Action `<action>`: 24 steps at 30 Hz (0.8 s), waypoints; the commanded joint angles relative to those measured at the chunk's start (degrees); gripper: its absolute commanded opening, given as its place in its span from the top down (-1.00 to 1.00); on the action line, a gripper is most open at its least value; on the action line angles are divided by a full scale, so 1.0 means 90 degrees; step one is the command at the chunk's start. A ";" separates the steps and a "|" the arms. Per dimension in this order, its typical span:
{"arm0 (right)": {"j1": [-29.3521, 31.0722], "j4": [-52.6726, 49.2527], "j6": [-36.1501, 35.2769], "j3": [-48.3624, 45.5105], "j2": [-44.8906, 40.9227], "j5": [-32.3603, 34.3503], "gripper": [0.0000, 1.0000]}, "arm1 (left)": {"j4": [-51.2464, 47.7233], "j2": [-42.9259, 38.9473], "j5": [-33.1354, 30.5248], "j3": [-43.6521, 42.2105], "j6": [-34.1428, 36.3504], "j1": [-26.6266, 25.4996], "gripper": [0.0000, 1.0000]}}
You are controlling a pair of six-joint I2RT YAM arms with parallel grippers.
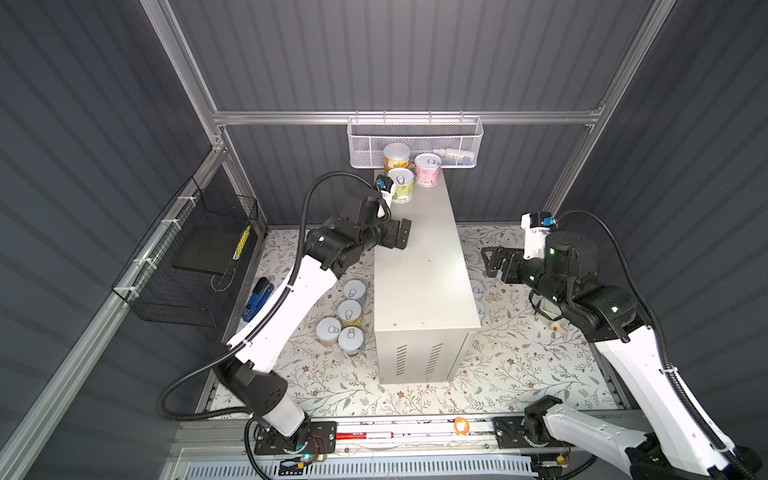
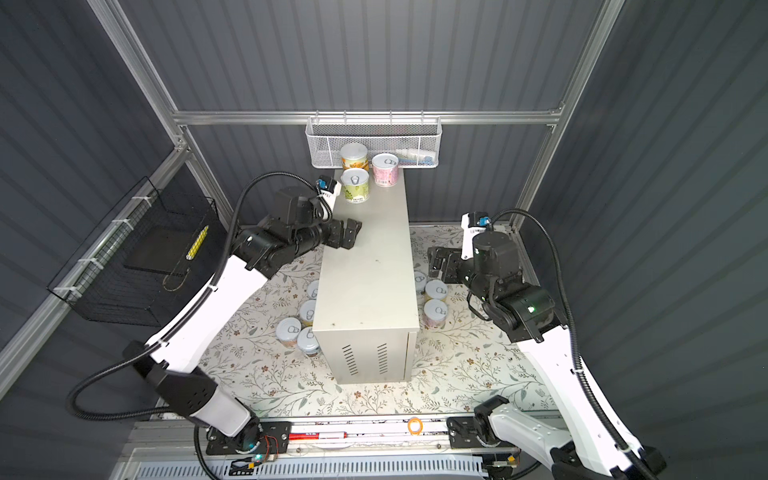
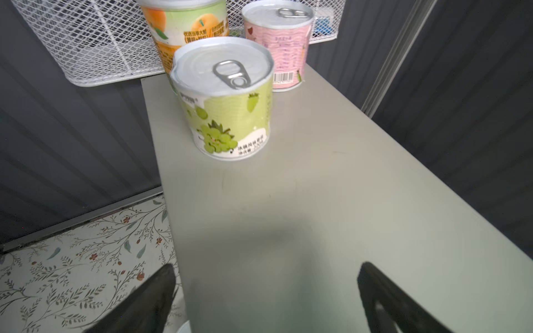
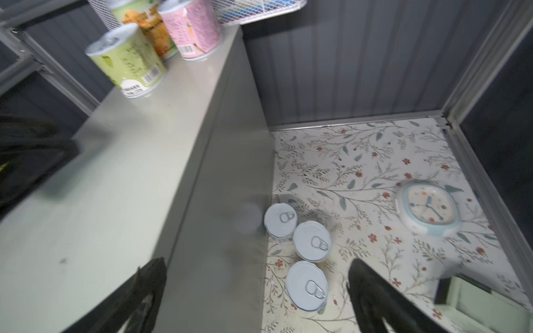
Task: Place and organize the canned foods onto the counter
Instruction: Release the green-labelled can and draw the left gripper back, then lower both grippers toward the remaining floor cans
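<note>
The tall beige-cream metal bench [image 1: 424, 270] carries three of the canned foods at its far end, in the upper middle of both top views. An orange-labelled tin [image 1: 397, 156] and a pink-labelled tin [image 1: 428, 169] stand at the back, with a green-labelled tin [image 1: 401, 185] just in front of the orange one. The other tins stand on the floral-patterned surface [image 1: 519, 365]: a cluster of four silver-lidded tins [image 1: 350, 312] left of the bench and a row of three silver-lidded tins [image 4: 312, 241] close to its right wall. The left tool [image 1: 402, 235] hangs over the bench's left edge, jaws wide and empty. The right tool [image 1: 488, 262] hangs right of the bench, also spread wide with nothing in it, and its wrist view looks down on the row of three. The step now seems to be fetching another tin. The one lowest in the right wrist view [image 4: 307, 285] looks the freest. Come straight down on it with the jaws astride its body and turned so neither finger wedges against the neighbouring tin or scrapes the bench wall. Close low on the label, lift clear of the bench top, and set it upright beside the green-labelled tin to carry the rows forward.
</note>
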 commanded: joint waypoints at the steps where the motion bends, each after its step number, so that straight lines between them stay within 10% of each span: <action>1: -0.0135 -0.0174 0.0229 -0.0540 -0.0140 0.0301 -0.98 | -0.0249 -0.1147 -0.0466 -0.0502 -0.0146 0.0004 -0.99; 10: -0.0538 0.0296 0.0749 -0.1744 -0.0122 -0.0044 -0.98 | -0.1619 -0.2800 -0.2820 -0.1316 -0.0943 0.0023 -0.99; 24: -0.1042 0.0646 0.0766 -0.2217 0.1156 -0.1174 -0.98 | -0.1063 -0.3077 -0.1252 -0.4224 -0.2240 0.0082 -0.91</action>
